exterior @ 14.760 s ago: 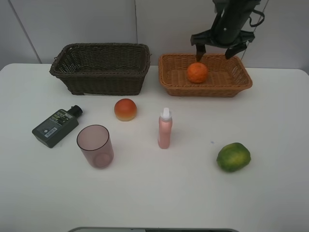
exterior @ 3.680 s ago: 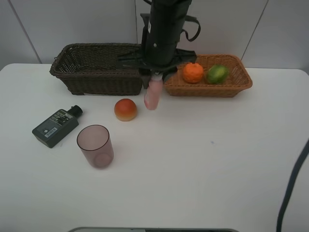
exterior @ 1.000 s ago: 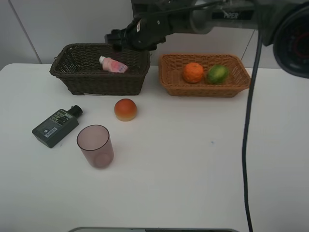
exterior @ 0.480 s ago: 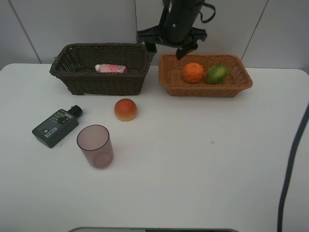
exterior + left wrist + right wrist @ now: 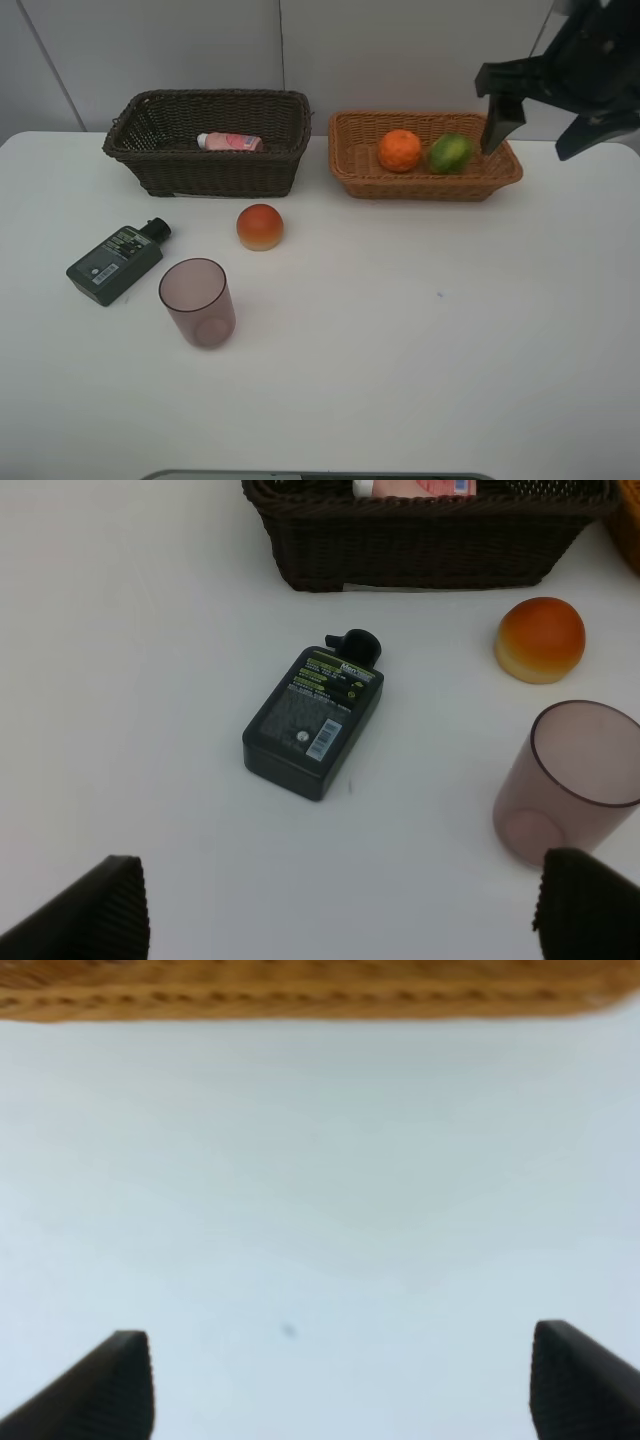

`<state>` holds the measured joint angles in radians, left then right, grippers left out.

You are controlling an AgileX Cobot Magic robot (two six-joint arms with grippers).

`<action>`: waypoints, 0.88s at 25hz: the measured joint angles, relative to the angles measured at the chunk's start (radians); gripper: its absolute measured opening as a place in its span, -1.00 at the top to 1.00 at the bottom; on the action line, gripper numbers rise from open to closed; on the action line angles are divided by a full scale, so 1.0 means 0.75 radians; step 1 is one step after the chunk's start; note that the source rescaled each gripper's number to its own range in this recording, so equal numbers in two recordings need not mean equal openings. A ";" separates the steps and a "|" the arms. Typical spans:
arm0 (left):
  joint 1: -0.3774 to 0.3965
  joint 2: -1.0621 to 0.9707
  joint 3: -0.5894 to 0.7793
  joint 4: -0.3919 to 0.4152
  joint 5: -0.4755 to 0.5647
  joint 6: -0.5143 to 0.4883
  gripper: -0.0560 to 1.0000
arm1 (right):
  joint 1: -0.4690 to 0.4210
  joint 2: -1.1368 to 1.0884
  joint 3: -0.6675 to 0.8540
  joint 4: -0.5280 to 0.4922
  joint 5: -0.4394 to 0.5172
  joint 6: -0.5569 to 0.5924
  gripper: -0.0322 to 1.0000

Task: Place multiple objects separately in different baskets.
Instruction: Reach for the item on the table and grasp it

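The pink white-capped bottle [image 5: 230, 142] lies inside the dark brown basket [image 5: 210, 170]. In the orange-tan basket [image 5: 425, 180] sit the tangerine [image 5: 399, 150] and the green fruit [image 5: 450, 153]. On the table lie the peach-like fruit [image 5: 260, 226], the dark-green bottle [image 5: 115, 262] and the pink cup [image 5: 198, 302]. My right gripper [image 5: 540, 125] hangs open and empty above the bare table in front of the tan basket. The left gripper [image 5: 340, 905] is open over the bare table, with the dark-green bottle [image 5: 315, 720], cup [image 5: 575, 780] and peach-like fruit [image 5: 540, 640] ahead of it.
A white wall stands right behind both baskets. The right wrist view shows bare table with a small dark speck [image 5: 288, 1331] and the tan basket's wall [image 5: 300, 990] along one edge.
The right arm has let the pink bottle go into the dark basket, then swung right, from over the dark basket to the bare table in front of the tan basket. The bottle has settled flat.
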<state>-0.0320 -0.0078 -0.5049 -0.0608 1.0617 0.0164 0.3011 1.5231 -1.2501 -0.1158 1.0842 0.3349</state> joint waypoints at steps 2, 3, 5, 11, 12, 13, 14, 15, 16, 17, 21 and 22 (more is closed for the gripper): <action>0.000 0.000 0.000 0.000 0.000 0.000 -0.97 | -0.056 -0.146 0.098 0.000 0.002 0.000 -0.51; 0.000 0.000 0.000 0.000 0.000 0.000 -0.97 | -0.074 -0.227 0.142 0.000 0.003 0.000 -0.51; 0.000 0.000 0.000 0.000 0.000 0.000 -0.97 | -0.098 -0.374 0.209 -0.003 0.004 -0.003 -0.51; 0.000 0.000 0.000 0.000 0.000 0.000 -0.97 | -0.088 -0.798 0.326 0.002 0.027 -0.080 -0.51; 0.000 0.000 0.000 0.000 0.000 0.000 -0.97 | -0.079 -0.870 0.339 0.002 0.032 -0.103 -0.51; 0.000 0.000 0.000 0.000 0.000 0.000 -0.97 | -0.072 -0.938 0.356 0.003 0.031 -0.124 -0.51; 0.000 0.000 0.000 0.000 0.000 0.000 -0.97 | -0.064 -1.003 0.379 0.000 0.028 -0.149 -0.51; 0.000 0.000 0.000 0.000 0.000 0.000 -0.97 | -0.062 -1.056 0.408 0.002 0.023 -0.172 -0.51; 0.000 0.000 0.000 0.000 0.000 0.000 -0.97 | -0.061 -1.117 0.435 0.002 0.021 -0.193 -0.51; 0.000 0.000 0.000 0.000 0.000 0.000 -0.97 | -0.061 -1.174 0.472 0.002 0.019 -0.212 -0.51; 0.000 0.000 0.000 0.000 0.000 0.000 -0.97 | -0.061 -1.376 0.615 0.062 0.046 -0.313 -0.51; 0.000 0.000 0.000 0.000 0.000 0.000 -0.97 | -0.061 -1.415 0.647 0.087 0.055 -0.335 -0.51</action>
<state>-0.0320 -0.0078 -0.5049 -0.0608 1.0617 0.0164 0.2553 0.4619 -0.7645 -0.0505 1.1258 0.0838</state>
